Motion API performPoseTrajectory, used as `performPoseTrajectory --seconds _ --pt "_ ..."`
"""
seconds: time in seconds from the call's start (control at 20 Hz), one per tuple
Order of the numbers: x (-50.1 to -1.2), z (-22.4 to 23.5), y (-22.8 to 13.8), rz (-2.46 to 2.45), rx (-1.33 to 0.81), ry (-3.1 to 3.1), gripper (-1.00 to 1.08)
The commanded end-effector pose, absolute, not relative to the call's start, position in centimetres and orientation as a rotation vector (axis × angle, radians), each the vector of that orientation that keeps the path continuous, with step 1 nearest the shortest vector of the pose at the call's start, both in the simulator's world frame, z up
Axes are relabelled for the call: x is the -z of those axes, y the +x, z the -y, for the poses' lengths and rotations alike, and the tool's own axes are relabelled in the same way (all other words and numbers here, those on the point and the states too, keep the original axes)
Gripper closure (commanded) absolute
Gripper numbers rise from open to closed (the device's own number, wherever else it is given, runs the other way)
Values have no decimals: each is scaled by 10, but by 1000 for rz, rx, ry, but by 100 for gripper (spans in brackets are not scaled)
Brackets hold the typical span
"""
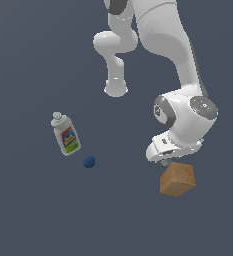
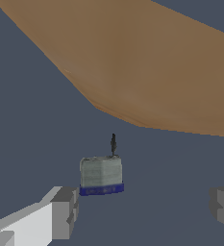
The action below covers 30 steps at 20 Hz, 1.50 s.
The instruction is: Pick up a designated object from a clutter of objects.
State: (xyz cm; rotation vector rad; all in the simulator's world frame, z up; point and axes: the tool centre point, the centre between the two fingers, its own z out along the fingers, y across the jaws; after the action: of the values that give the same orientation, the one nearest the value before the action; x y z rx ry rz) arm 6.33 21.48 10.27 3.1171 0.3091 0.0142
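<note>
Grey floor; cube (image 2: 147, 62) cropped.

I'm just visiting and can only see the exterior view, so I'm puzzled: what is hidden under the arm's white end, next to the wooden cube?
Observer: The wrist view shows a tiny item, whitish-grey with a dark blue band at its base.
Operator: Is the end effector gripping it?
Observer: No. The end effector is open. The item stands in the gap between its fingers, nearer one of them, and neither visibly touches it.
Operator: Is it leaning on the cube?
Observer: No. The tan cube sits beyond it, with a gap between them.
</note>
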Motion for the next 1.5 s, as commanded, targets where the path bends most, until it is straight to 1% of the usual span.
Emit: performPoseTrajectory --seconds 0.0,0.35,0.65,1.15,1.4,1.45 --pt "-87 -227 61 -328 -10 3119 -92" --pt "-64 -245 55 -355 -1 3121 -92" --pt "-61 -245 55 -356 1 3121 -92" --pt "-19 -246 53 -357 0 3121 -92" --pt "-13 -246 55 -357 0 3121 -92" --pt "-13 -246 55 -357 0 3121 108"
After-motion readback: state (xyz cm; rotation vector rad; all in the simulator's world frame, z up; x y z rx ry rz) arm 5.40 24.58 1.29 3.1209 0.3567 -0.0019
